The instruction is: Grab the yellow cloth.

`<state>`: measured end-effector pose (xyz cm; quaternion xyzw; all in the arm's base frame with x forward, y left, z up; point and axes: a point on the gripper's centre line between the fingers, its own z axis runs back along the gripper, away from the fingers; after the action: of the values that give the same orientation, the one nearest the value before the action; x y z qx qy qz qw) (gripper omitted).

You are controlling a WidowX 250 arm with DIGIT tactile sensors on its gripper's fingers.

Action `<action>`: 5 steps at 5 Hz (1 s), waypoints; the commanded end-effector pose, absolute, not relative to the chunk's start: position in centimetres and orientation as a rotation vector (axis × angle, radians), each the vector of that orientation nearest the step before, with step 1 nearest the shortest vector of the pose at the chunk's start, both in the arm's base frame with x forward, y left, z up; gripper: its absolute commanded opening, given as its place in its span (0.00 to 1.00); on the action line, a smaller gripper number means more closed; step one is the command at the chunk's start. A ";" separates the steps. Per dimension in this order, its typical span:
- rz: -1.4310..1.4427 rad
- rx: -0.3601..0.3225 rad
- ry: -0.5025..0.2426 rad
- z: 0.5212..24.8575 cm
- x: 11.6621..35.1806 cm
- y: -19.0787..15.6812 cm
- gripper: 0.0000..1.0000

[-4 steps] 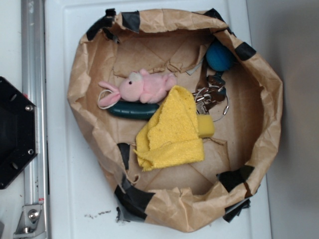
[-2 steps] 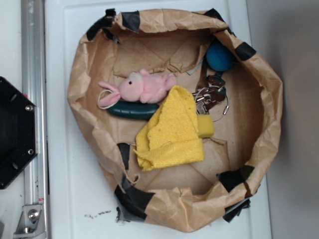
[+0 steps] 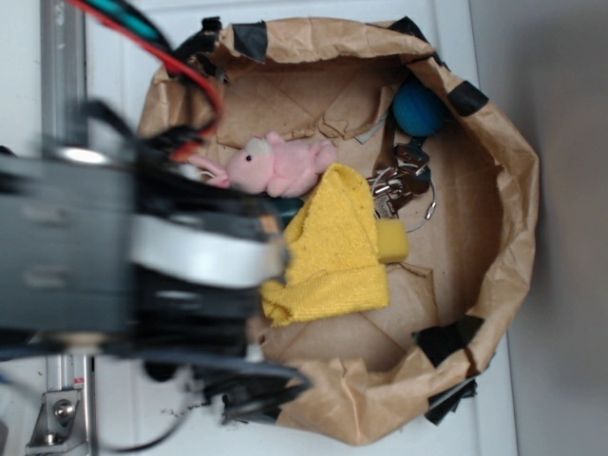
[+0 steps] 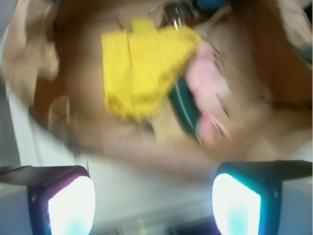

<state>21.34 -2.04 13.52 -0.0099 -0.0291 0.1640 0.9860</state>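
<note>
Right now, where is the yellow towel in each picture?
Exterior: the yellow cloth lies mid-picture inside the paper bag, just right of the blurred arm.
Wrist: the yellow cloth sits upper middle, blurred, above the gripper.
Shared landmark: the pink plush bunny beside it.

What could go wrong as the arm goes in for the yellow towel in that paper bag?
1. The bright yellow terry towel lies against the pink plush bunny and the small yellow sponge block, so the claw, open and wide of the towel, might pinch one of those too.
2. The crumpled brown paper bag's rim stands up around everything; the arm could snag it.
3. The wrist view is motion-blurred, so aiming may be off.
</note>
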 end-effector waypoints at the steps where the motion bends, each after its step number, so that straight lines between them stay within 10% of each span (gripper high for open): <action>1: 0.475 -0.058 -0.107 10.4 27.0 0.5 1.00; 5: 0.582 -0.130 -0.051 10.9 27.5 3.1 1.00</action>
<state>27.18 2.06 9.19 -0.0613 0.0075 0.2825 0.9573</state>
